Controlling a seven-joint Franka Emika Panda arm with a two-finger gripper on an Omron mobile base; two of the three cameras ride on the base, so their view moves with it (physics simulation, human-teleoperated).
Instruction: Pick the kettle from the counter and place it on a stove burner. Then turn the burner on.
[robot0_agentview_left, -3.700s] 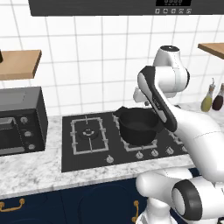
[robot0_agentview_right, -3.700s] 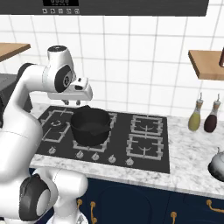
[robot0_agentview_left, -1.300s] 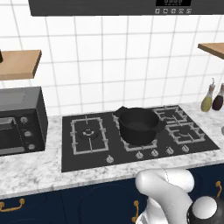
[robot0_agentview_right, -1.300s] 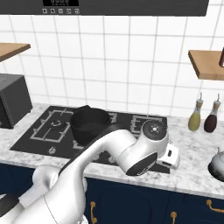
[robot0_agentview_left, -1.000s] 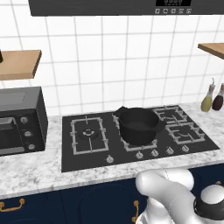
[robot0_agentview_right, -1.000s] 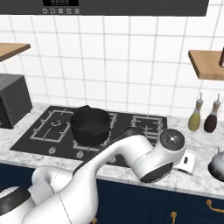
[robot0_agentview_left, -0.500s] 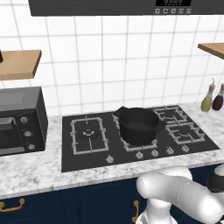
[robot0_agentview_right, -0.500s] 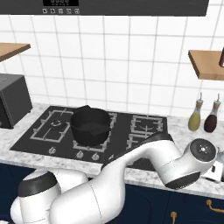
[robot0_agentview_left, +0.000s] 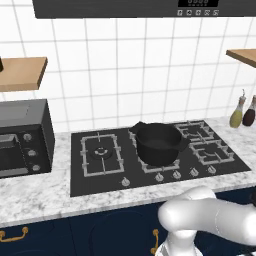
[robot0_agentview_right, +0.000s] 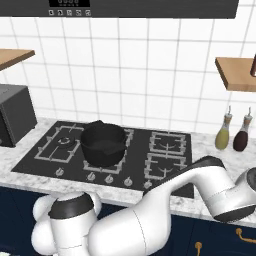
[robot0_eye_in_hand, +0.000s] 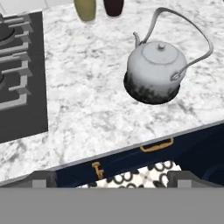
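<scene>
Claw (robot0_eye_in_hand: 112, 177) tips are seen set wide apart at the bottom of the hand view, with nothing between them and nothing touched. The kettle (robot0_eye_in_hand: 154, 72) is seen upright on the counter (robot0_eye_in_hand: 92, 109), ahead of the claw and to its upper right, well apart. The cooktop (robot0_eye_in_hand: 19, 78) edge lies to the upper left. The arm (robot0_agentview_right: 200, 192) is stretched low toward the right, past the black pot (robot0_agentview_right: 103, 143).

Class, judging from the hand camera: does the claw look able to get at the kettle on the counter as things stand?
Probably yes. The kettle stands upright on bare counter, its arched handle exposed, nothing touching it. The two bottles sit apart, behind it.
</scene>
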